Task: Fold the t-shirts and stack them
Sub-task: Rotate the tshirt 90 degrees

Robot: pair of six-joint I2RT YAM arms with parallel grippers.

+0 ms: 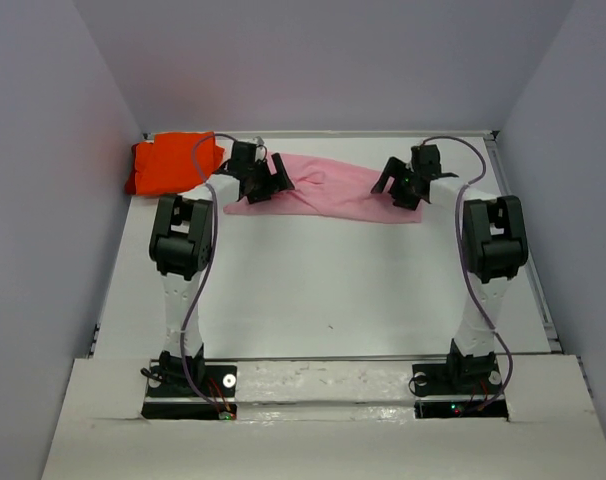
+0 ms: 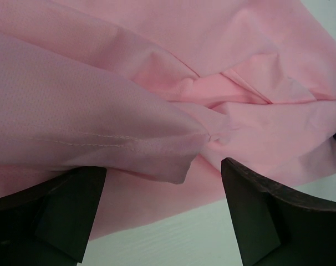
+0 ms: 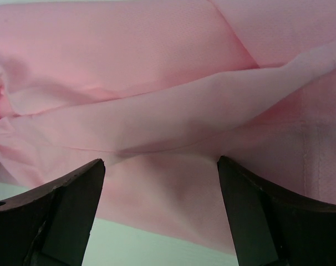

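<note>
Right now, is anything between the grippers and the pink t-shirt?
Nothing visible does. The left gripper and right gripper, both open, hang over the two ends of the pink t-shirt; the orange t-shirt lies far left.

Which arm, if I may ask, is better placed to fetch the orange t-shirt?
Left: the open left gripper sits beside the orange t-shirt; the right gripper is at the pink t-shirt's other end.
</note>
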